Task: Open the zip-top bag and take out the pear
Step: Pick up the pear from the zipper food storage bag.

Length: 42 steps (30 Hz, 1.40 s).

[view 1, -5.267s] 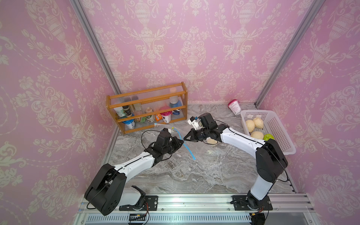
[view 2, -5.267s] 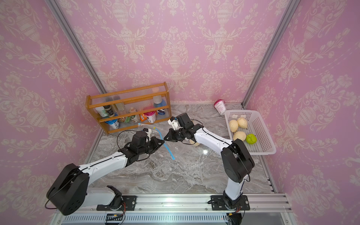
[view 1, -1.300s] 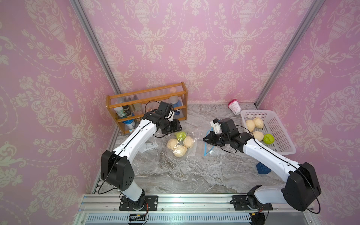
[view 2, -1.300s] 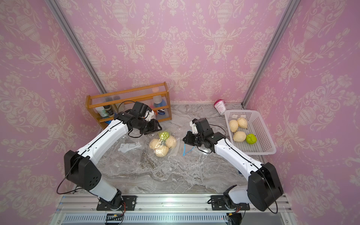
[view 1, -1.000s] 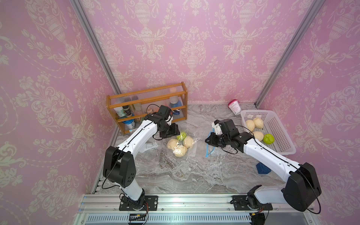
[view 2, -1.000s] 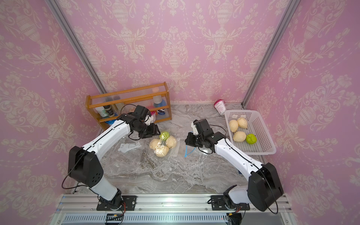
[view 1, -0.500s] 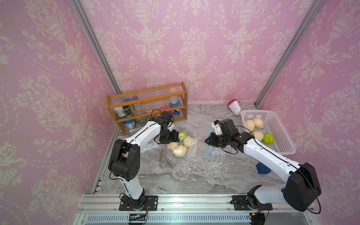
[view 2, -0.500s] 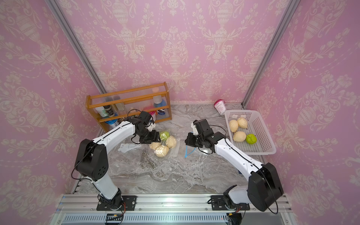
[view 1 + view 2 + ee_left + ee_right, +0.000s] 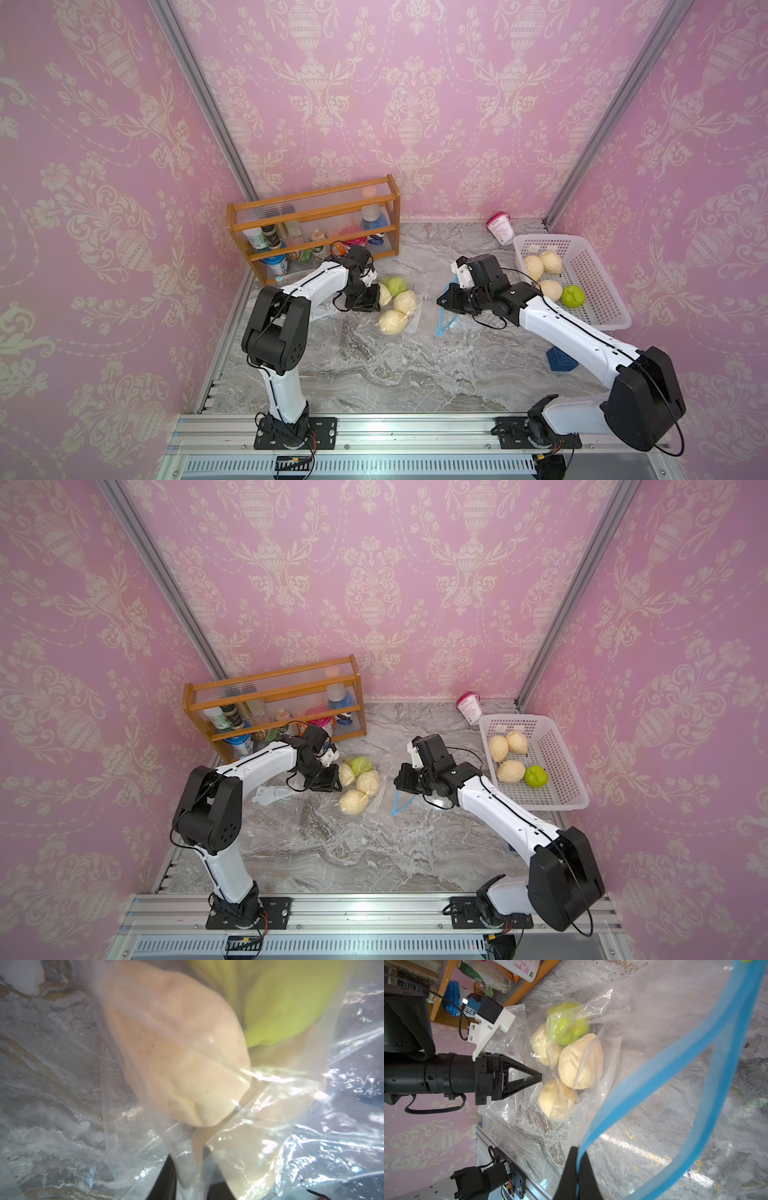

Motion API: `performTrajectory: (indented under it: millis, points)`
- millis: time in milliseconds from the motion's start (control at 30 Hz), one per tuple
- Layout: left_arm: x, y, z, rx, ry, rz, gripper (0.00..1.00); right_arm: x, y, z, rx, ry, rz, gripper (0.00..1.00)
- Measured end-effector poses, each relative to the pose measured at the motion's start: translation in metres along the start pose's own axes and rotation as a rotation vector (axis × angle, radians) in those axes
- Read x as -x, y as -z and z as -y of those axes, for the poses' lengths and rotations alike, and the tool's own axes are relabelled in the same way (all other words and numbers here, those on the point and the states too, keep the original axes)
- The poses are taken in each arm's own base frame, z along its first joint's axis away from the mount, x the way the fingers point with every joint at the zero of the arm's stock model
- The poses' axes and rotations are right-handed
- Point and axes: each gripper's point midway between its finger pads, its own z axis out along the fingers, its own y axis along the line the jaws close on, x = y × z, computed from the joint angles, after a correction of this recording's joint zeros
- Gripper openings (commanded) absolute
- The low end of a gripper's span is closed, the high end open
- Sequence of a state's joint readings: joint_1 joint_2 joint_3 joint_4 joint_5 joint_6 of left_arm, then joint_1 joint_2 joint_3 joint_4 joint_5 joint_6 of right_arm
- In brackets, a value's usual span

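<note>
On the marble table (image 9: 415, 374) lies the clear zip-top bag (image 9: 643, 1012); the right gripper (image 9: 577, 1159) pinches its blue zip edge, the left gripper (image 9: 538, 1079) is closed on film at the opposite end, beside the food (image 9: 581, 1064) inside

We record both top views looking steeply down from high above the front rail (image 9: 415, 432), taking in the whole marble tabletop (image 9: 415, 374) (they differ only by a slight sideways shift). The left wrist camera sits hard against the zip-top bag (image 9: 291, 1147), its picture blurred. The right wrist camera looks low across that bag toward the left gripper (image 9: 538, 1077) and wooden shelf (image 9: 442, 991), ground the top views also cover.
</note>
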State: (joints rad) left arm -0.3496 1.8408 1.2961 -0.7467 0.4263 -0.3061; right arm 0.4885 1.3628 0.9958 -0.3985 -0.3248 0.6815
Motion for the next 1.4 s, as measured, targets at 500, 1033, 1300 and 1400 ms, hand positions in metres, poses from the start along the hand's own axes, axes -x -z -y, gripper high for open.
performTrajectory:
  millis: [500,1033,1300,1400]
  points:
    - [0.041,0.098,0.053,-0.060,-0.106,0.252,0.00,0.001,-0.018,0.037,0.044,-0.053,0.036,0.00]
    - [0.031,0.108,0.032,0.060,-0.070,0.253,0.00,-0.001,-0.050,0.048,0.109,-0.057,0.012,0.11]
    - [0.027,0.104,0.017,0.124,-0.052,0.241,0.00,0.016,-0.025,0.062,0.092,-0.148,0.065,0.36]
    - [0.023,0.098,0.011,0.136,-0.044,0.224,0.00,0.021,-0.016,0.069,0.064,-0.197,0.089,0.27]
